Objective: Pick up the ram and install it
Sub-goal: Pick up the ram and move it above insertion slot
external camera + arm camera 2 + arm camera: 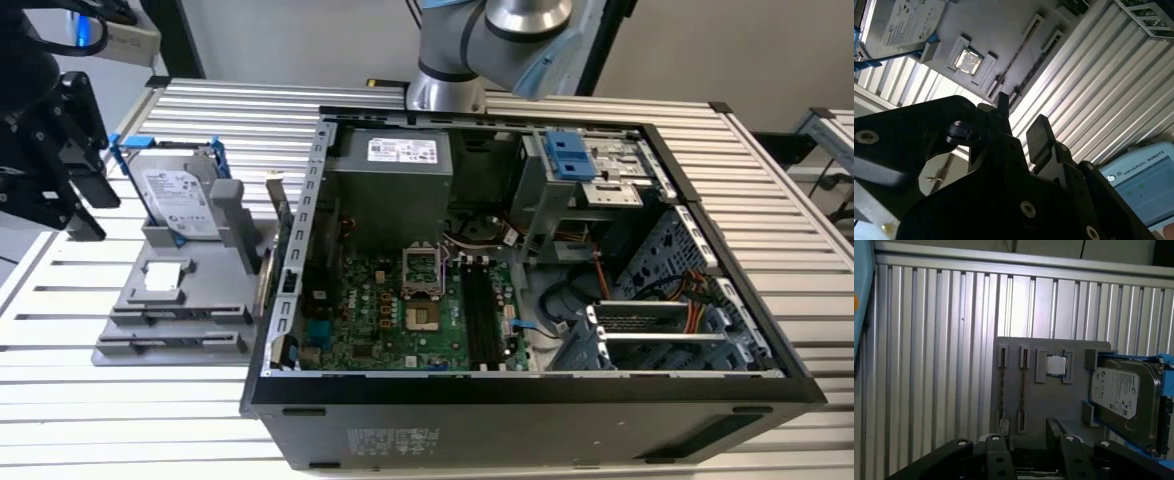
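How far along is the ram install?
Nothing looks done yet: the ram sits in the gray holder, outside the case. In hand: nothing; the pincer is open and empty, facing the holder. Left: lifting the ram and seating it in the motherboard slots.

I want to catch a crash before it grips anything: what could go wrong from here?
1. The ram stands close beside a second thin stick in the gray holder. The open, empty end effector might clip or grab the wrong one.
2. The processor and hard drive sit alongside in that holder and could get knocked.
3. Cables lie near the motherboard's black slots, so seating might snag.
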You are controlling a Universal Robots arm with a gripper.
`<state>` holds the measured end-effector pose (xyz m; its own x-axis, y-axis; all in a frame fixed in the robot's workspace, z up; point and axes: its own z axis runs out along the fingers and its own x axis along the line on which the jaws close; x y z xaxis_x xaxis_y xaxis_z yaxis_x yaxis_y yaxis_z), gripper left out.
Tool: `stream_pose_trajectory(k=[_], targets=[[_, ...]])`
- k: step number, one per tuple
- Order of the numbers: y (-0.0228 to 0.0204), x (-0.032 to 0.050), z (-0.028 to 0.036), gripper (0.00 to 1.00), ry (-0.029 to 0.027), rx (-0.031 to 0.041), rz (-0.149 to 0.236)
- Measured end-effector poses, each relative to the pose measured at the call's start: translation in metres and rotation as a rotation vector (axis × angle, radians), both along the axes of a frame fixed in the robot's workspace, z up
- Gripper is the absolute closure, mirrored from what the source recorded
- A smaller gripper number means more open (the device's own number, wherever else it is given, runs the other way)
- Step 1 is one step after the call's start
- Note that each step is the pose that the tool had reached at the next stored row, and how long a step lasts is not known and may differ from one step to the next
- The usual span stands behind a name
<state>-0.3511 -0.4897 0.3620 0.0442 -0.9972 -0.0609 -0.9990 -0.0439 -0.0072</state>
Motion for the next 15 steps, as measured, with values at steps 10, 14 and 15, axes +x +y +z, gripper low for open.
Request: stream_pose_trajectory(k=[10, 14, 15], targets=[[-0.0038, 0.0000, -0.0167, 0.00, 0.0000, 0.0118, -0.002], [-0.0055, 0.0001, -0.0230, 0.00, 0.0023, 0.0118, -0.003], [-0.0058, 0.0001, -0.0248, 0.00, 0.0028, 0.0118, -0.003]])
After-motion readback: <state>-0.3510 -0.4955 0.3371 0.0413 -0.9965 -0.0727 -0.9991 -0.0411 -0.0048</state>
